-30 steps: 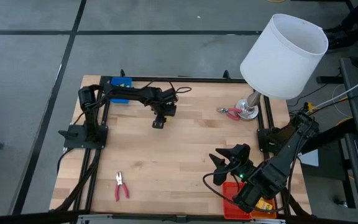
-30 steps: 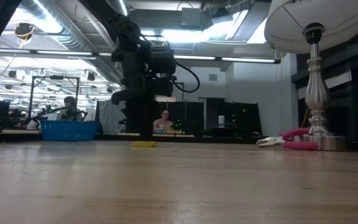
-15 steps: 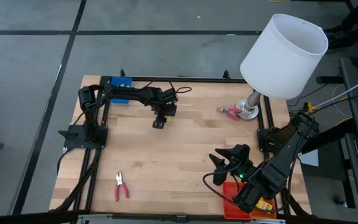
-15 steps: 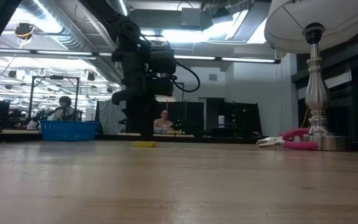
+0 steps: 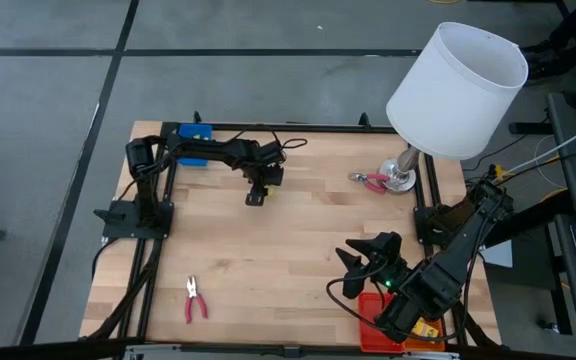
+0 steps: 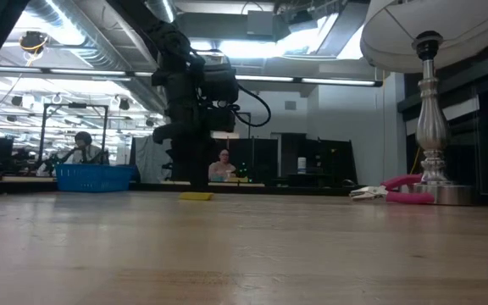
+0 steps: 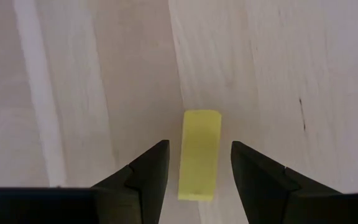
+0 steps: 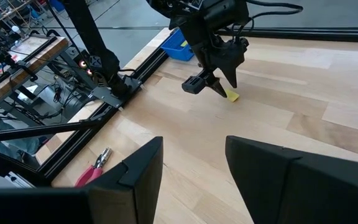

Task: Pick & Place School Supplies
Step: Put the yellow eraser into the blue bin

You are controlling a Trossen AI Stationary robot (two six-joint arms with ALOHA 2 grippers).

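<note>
Two dark fingers of the left gripper are standing open around a small flat yellow block on the pale wooden table. Right gripper is waiting open near the front right corner, holding nothing.

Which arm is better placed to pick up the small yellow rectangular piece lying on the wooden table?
The left. The left gripper hangs open directly over the small yellow rectangular piece, one finger on each side. The right gripper waits far away, near the red tray.
</note>
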